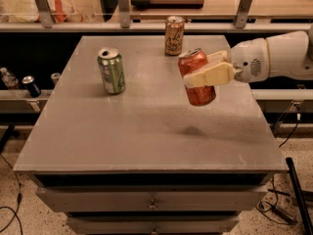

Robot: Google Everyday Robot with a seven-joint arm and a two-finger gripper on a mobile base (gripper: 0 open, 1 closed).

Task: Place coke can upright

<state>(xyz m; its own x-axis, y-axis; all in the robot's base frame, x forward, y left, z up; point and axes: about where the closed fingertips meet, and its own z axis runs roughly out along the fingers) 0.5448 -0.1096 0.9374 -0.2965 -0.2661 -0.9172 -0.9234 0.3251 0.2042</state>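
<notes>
Tabletop (122,131): grey, over a drawer unit. Arm (283,55): white, entered from the right edge, above the right side of the tabletop. Gripper (198,73): right of centre, jaws closed across the middle of the coke can (200,94), one jaw on its near side, one on its far side. Coke can was off the tabletop, nearly upright, top leaning slightly left; its shadow lay on the tabletop below it. Green can (111,71): upright, left side. Tan can (174,35): upright, far edge, just beyond the coke can.
</notes>
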